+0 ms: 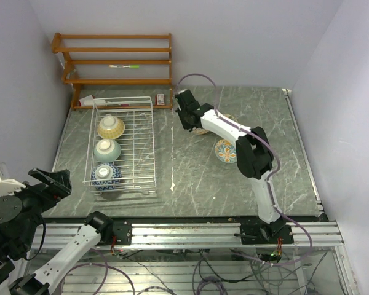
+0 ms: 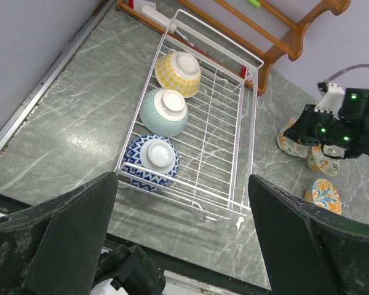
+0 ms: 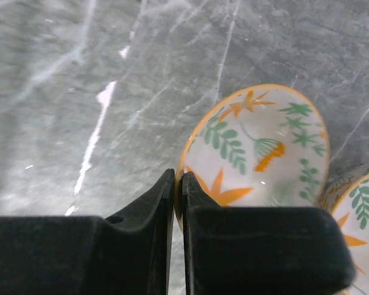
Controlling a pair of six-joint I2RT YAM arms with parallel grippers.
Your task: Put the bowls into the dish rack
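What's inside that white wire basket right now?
Three bowls sit upside down in a row along one side of the dish rack: a yellow bowl, a mint green bowl and a blue patterned bowl. Their insides face down, so they cannot be seen.

the top view looks down from high above and behind both arm bases, taking in the whole table [image 1: 190, 175]. the left wrist view hangs high at the near left, slanting across the dish rack [image 2: 215, 135] toward the right arm [image 2: 350, 117], both also visible from the top. the right wrist view sits very close over one bowl [image 3: 258, 141], facing the table.
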